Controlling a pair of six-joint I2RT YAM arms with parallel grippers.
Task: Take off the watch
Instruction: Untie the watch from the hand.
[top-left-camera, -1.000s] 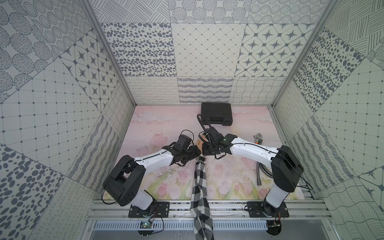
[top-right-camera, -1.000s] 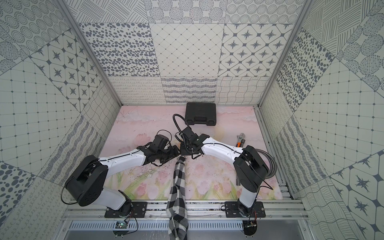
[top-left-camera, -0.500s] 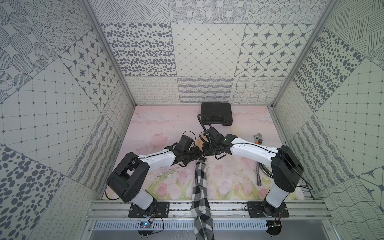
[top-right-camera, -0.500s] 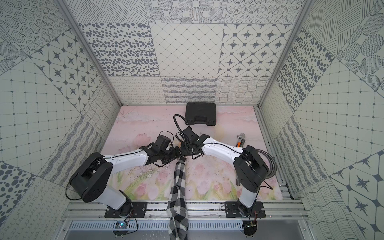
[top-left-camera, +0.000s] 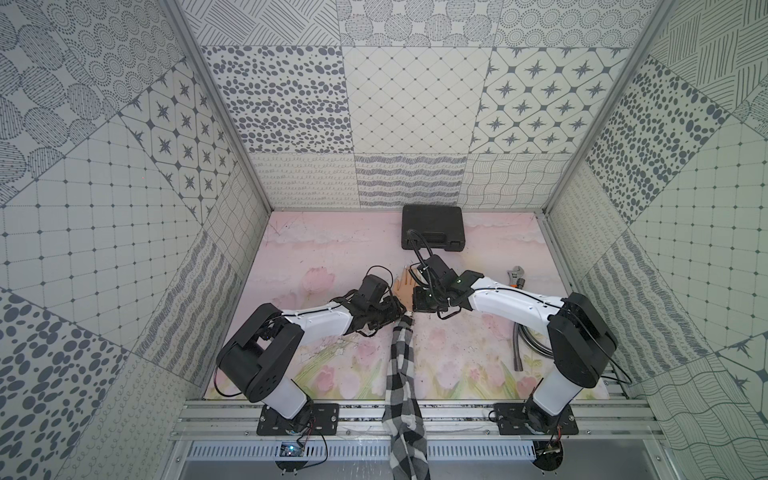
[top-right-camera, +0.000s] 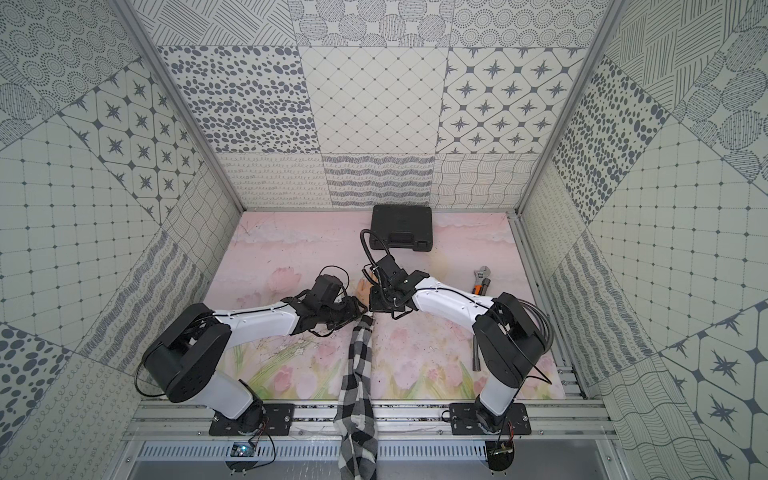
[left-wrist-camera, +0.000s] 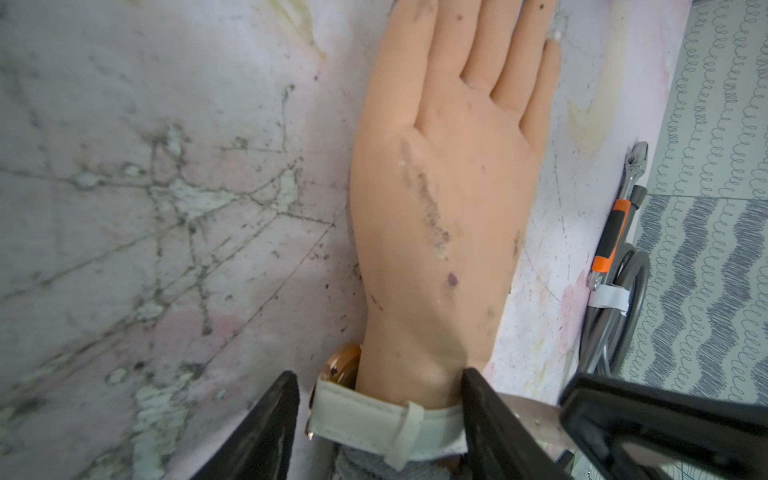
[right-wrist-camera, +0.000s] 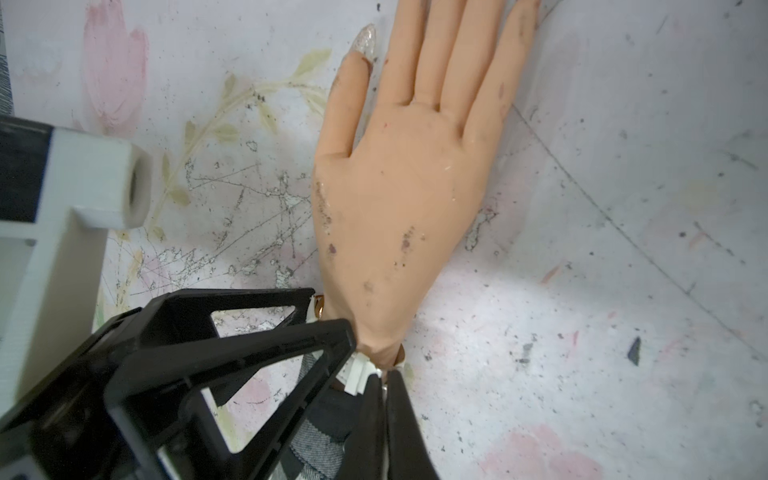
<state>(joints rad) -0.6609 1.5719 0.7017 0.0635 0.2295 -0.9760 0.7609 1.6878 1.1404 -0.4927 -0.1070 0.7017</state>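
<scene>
Mid-worktop (top-left-camera: 324, 253), between the two arms: a mannequin hand (top-left-camera: 404, 286) is lying flat, back upward, fingers pointing toward the rear wall. A checked sleeve (top-left-camera: 401, 374) is trailing from its wrist and hanging over the front edge. Both top views are showing this, with the mannequin hand (top-right-camera: 362, 286) mostly hidden by the arms.

The watch (left-wrist-camera: 386, 419) is sitting on the wrist. Its pale strap is wrapping over the top of the wrist. The rose-gold case is turned to the thumb side, edge-on against the worktop, and the dial is not showing.

At the strap, the left gripper (left-wrist-camera: 379, 374) is straddling the wrist with its jaws standing apart. One jaw is sitting just clear of the case with a gap showing. The other is lying against the far side of the wrist. Nothing is being clamped.

On the little-finger side, the right gripper (right-wrist-camera: 385, 376) is sitting with its jaws clenched, pinching a thin pale strip. From the left wrist camera, a punched strap tail is running from the wrist into those jaws, so they are gripping the watch (right-wrist-camera: 359, 372) by its free strap end.

Elsewhere: a black case (top-left-camera: 432, 226) is lying against the rear wall. An adjustable wrench (top-left-camera: 517, 276) is lying near the robot's right edge, its handle end touching a coiled metal hose (top-left-camera: 515, 345).
</scene>
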